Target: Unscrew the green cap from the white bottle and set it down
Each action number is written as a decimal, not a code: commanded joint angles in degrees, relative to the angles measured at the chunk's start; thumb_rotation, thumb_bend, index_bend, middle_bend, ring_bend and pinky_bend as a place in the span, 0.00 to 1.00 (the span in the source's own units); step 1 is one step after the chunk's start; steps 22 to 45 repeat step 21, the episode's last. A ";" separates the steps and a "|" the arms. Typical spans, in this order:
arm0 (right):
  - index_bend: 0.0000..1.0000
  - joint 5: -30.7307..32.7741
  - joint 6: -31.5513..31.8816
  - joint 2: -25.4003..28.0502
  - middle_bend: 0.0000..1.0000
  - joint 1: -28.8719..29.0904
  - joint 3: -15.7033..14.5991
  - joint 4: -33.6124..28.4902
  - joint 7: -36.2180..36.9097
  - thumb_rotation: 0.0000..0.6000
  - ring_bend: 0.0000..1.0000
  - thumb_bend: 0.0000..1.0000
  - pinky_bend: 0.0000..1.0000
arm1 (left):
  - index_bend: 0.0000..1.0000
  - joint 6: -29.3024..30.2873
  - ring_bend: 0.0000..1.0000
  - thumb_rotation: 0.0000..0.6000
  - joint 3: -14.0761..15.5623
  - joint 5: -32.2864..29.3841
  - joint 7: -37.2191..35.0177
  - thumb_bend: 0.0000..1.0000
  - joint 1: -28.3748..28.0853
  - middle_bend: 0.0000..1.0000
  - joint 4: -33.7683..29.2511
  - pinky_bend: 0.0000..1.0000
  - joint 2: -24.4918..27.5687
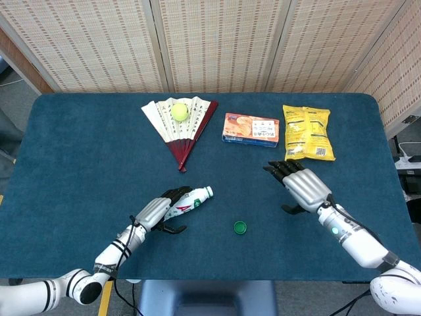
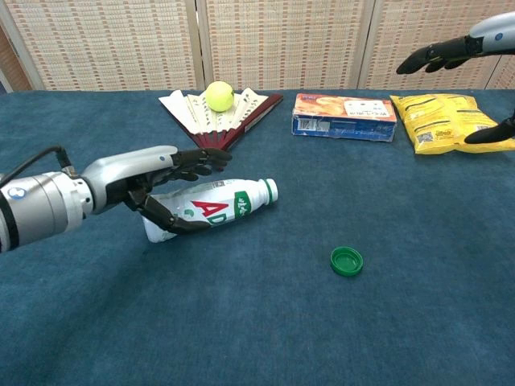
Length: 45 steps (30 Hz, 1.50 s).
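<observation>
The white bottle (image 1: 192,200) (image 2: 216,210) lies on its side on the blue table, its uncapped mouth pointing right. My left hand (image 1: 154,212) (image 2: 155,180) is at the bottle's base. Its fingers are spread out above the bottle and its thumb curves in front of it, without a firm grip. The green cap (image 1: 240,228) (image 2: 347,260) lies by itself on the cloth, to the right of the bottle and nearer the front edge. My right hand (image 1: 302,187) (image 2: 451,53) hovers with fingers apart and nothing in it, well right of the cap.
At the back of the table a paper fan (image 1: 187,129) lies spread with a yellow-green ball (image 1: 179,111) on it. A snack box (image 1: 250,129) and a yellow bag (image 1: 306,132) lie to the right of the fan, the bag just behind my right hand.
</observation>
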 commanded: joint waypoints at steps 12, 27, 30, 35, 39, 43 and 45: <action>0.00 -15.48 36.24 -7.74 0.00 -29.18 -10.30 6.29 -4.70 1.00 0.00 0.18 0.00 | 0.00 40.52 0.00 1.00 12.64 20.54 10.97 0.34 22.62 0.00 4.94 0.00 13.85; 0.00 -17.10 43.41 -15.71 0.00 -36.10 -8.41 16.03 -4.33 1.00 0.00 0.18 0.00 | 0.00 53.41 0.00 1.00 16.07 22.09 19.66 0.36 33.95 0.00 14.83 0.00 10.41; 0.00 -17.10 43.41 -15.71 0.00 -36.10 -8.41 16.03 -4.33 1.00 0.00 0.18 0.00 | 0.00 53.41 0.00 1.00 16.07 22.09 19.66 0.36 33.95 0.00 14.83 0.00 10.41; 0.00 -17.10 43.41 -15.71 0.00 -36.10 -8.41 16.03 -4.33 1.00 0.00 0.18 0.00 | 0.00 53.41 0.00 1.00 16.07 22.09 19.66 0.36 33.95 0.00 14.83 0.00 10.41; 0.00 -17.10 43.41 -15.71 0.00 -36.10 -8.41 16.03 -4.33 1.00 0.00 0.18 0.00 | 0.00 53.41 0.00 1.00 16.07 22.09 19.66 0.36 33.95 0.00 14.83 0.00 10.41; 0.00 -17.10 43.41 -15.71 0.00 -36.10 -8.41 16.03 -4.33 1.00 0.00 0.18 0.00 | 0.00 53.41 0.00 1.00 16.07 22.09 19.66 0.36 33.95 0.00 14.83 0.00 10.41; 0.00 -17.10 43.41 -15.71 0.00 -36.10 -8.41 16.03 -4.33 1.00 0.00 0.18 0.00 | 0.00 53.41 0.00 1.00 16.07 22.09 19.66 0.36 33.95 0.00 14.83 0.00 10.41</action>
